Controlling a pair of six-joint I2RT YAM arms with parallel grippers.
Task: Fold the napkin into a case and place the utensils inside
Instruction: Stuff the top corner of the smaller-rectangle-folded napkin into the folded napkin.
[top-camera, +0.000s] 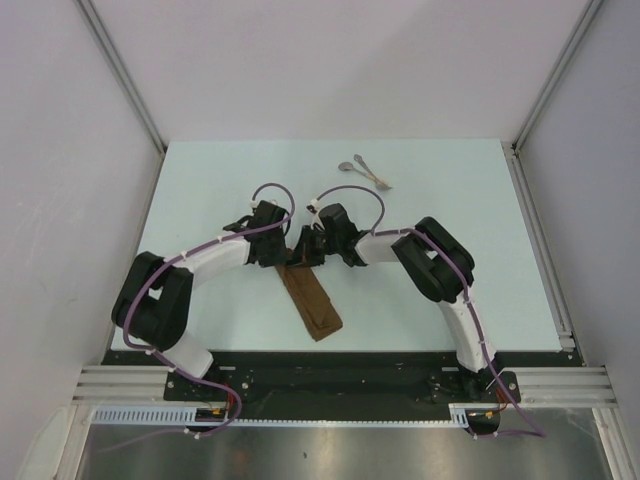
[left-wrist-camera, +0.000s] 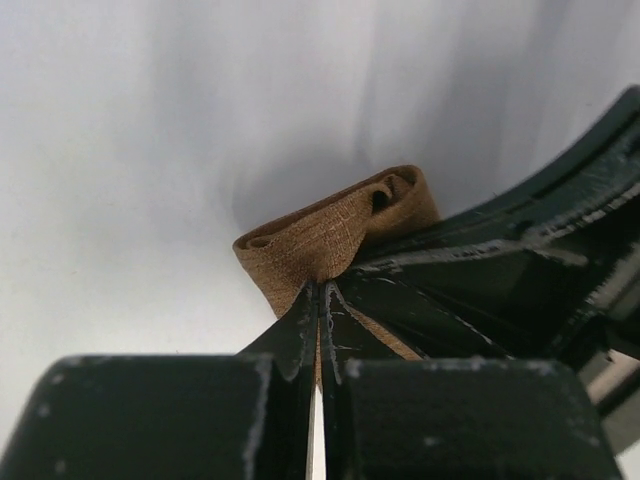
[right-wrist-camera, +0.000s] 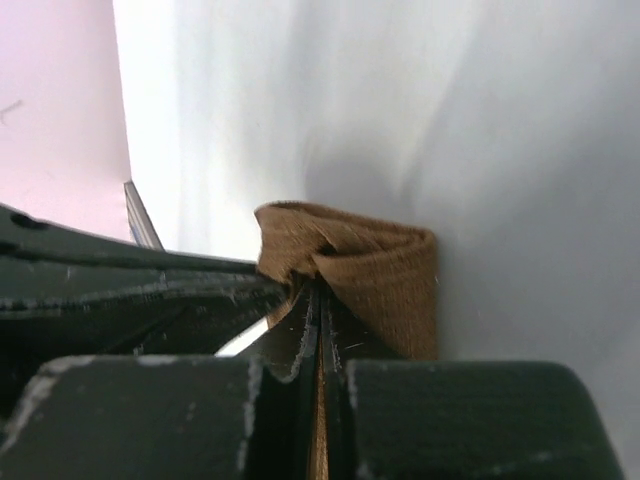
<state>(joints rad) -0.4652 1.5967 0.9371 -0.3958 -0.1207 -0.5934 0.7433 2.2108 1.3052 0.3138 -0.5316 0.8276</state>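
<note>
Table is carrying the napkin mid-surface, lying as a narrow folded strip w/ its far end up at both arms. Cloth is looking soft, light, floppy; plies prob. sliding apart unless pinched thru all layers at the end corners. Left gripper & right gripper are each clamping tight on that far end, side by side. Utensils are lying near the far edge, just right of centre, close together.

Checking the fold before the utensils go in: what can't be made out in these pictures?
Top view: far end of the napkin, hidden under the left gripper and right gripper.
Top view: the utensils, too small to tell fork from spoon.
Wrist views: most of the napkin, blocked by each gripper's own body.
</note>
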